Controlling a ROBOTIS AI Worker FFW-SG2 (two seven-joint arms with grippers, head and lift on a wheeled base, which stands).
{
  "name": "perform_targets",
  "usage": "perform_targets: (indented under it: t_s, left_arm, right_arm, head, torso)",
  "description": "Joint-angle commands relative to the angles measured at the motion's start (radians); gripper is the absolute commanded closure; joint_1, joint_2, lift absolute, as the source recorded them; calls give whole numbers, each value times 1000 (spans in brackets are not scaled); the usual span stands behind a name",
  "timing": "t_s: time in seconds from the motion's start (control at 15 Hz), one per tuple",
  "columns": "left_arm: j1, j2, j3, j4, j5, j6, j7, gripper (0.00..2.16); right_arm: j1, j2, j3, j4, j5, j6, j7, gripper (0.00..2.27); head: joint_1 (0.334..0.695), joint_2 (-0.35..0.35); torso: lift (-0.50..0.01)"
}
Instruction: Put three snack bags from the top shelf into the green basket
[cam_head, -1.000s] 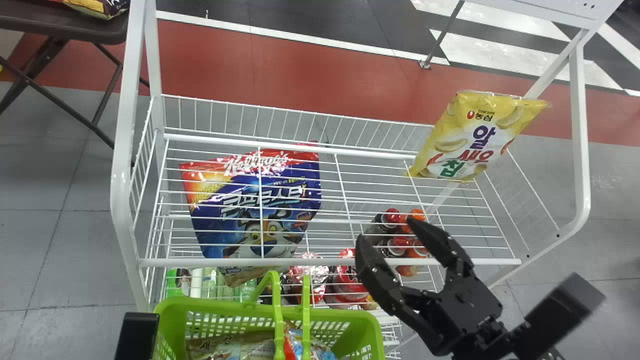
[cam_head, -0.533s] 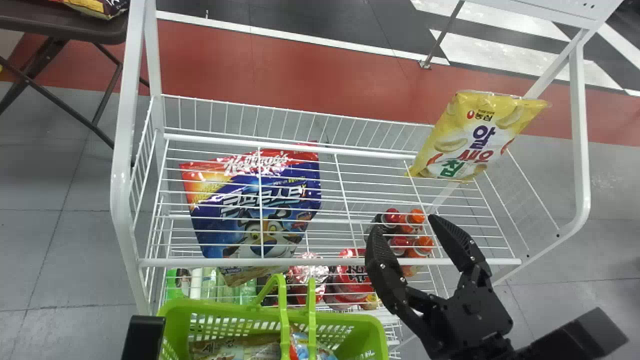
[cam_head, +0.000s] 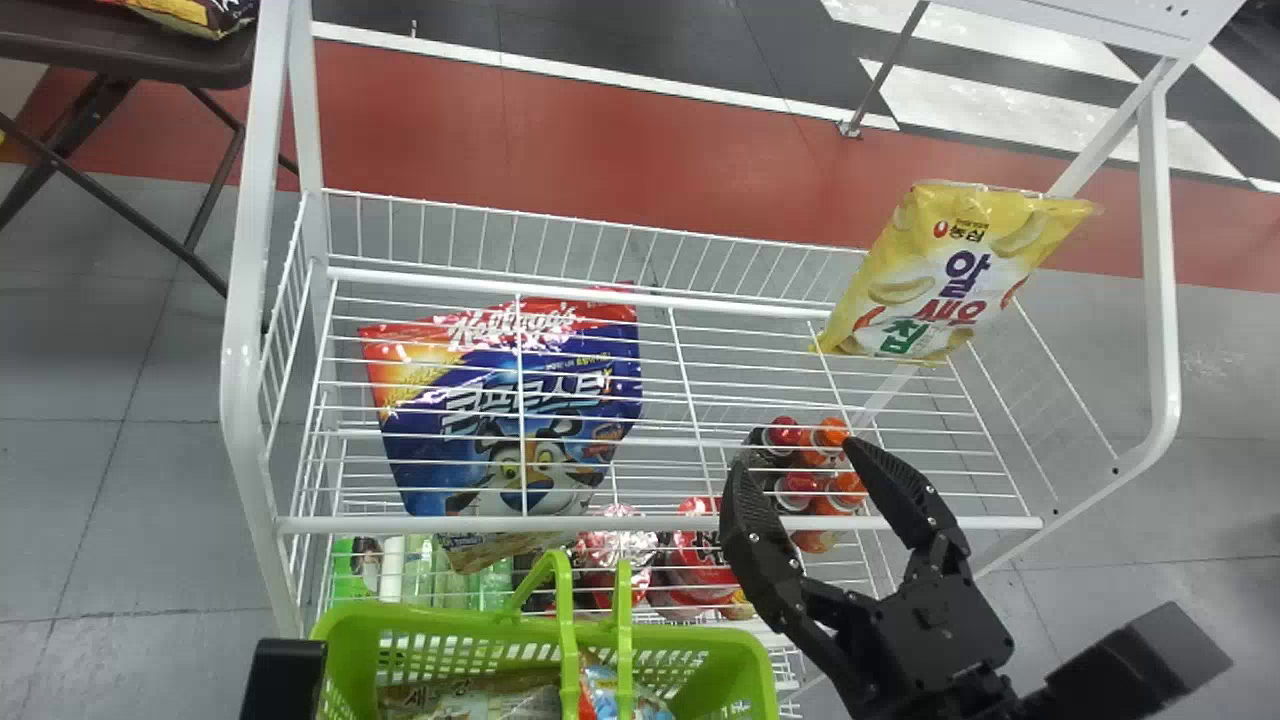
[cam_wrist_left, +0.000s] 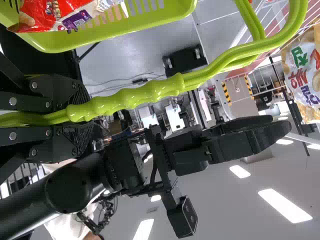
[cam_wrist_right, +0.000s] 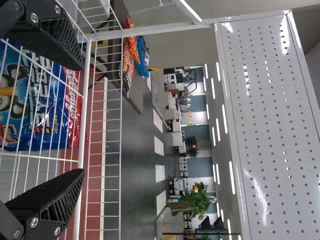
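right hand over front edge of top shelf, fingers well apart, nothing between. left hand clamped on the basket handles. target: yellow snack bag, far right end of top shelf, tilted, well apart from the right hand. green basket in front of the rack, with a beige bag and a red and blue bag inside; looks like two done, one to go.

step in hand, my read: go for the yellow snack bag. take the right hand further in and to the right, line the fingers up astride the bag, then close softly; puffed film probably dents and slips if pinched at a corner. watch fingertips on the shelf wires. lift before pulling back so the bottom seam clears the wires, keep off the right frame post, carry over the basket, let go low. left hand should steady the basket.

labels: yellow snack bag has large purple, red and green lettering, small red logo near its top, chip pictures. blue bag under the shelf wires: white lettering, cartoon animal; not a target, leave it.
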Motion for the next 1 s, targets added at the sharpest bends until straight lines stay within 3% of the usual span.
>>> perform_targets:
  t_s: [0.0, 0.93]
  left_arm:
    - [5, -2, 0, 0, 0, -5, 0, 2142]
    - [11, 0, 2, -11, -1, -14, 0, 2142]
  right_arm:
    - [0, 0, -2, -1, 0, -3, 0, 87]
    - [0, 6, -25, 1, -28, 6, 0, 87]
  head:
    - [695, -350]
    - [695, -350]
  torso:
    - [-50]
    - [-50]
